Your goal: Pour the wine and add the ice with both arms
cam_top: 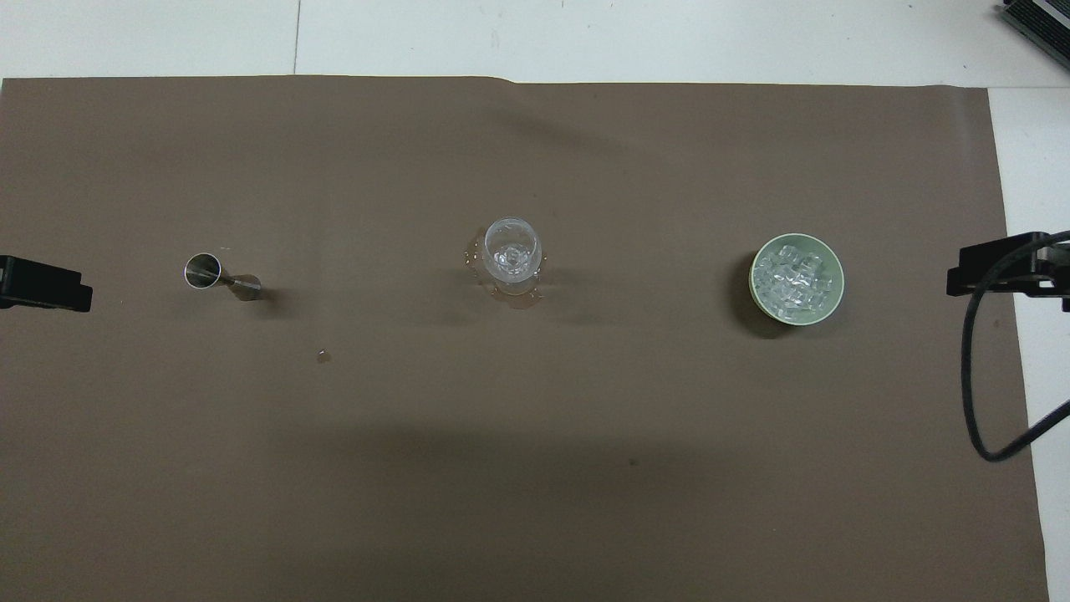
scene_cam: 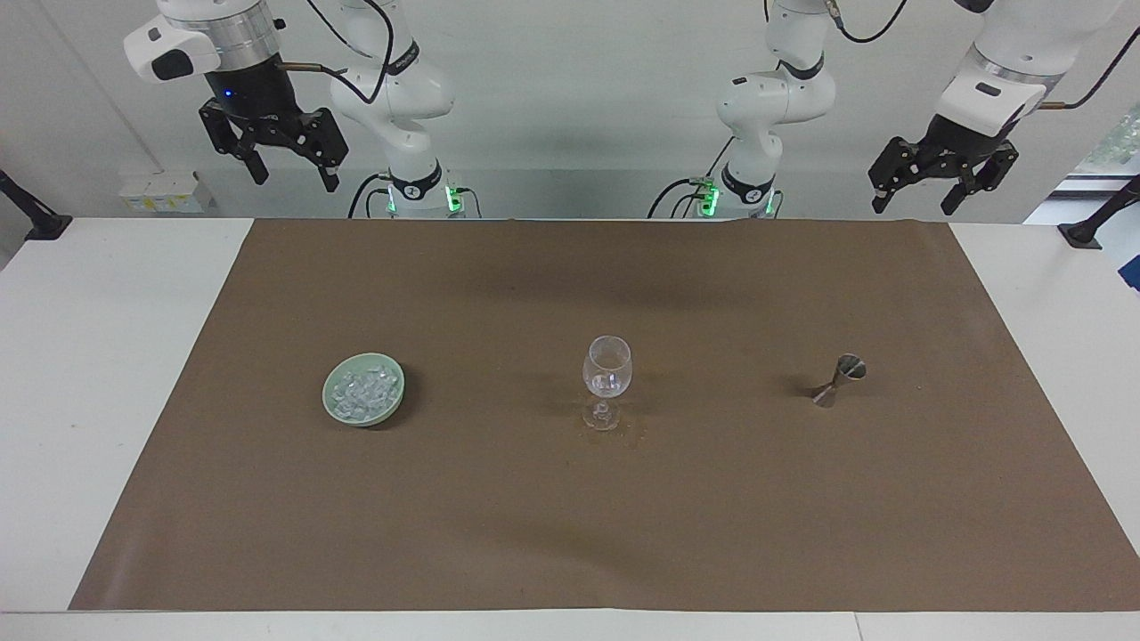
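Both arms raised high near their bases, jaws spread.

L arm raised, left gripper pointing down, fingers apart, empty | R arm raised, right gripper pointing down, fingers apart, empty

Brown paper sheet covers the white table. Stemmed glass stands upright at mid-sheet, clear cubes visible inside it; small wet patches lie on the paper at its foot. Metal jigger stands toward the left arm's end, a single droplet nearer the robots than it. Green bowl toward the right arm's end holds the ice pile. Black left gripper tip and right gripper tip show at the frame edges, well apart from all items; fingers unreadable
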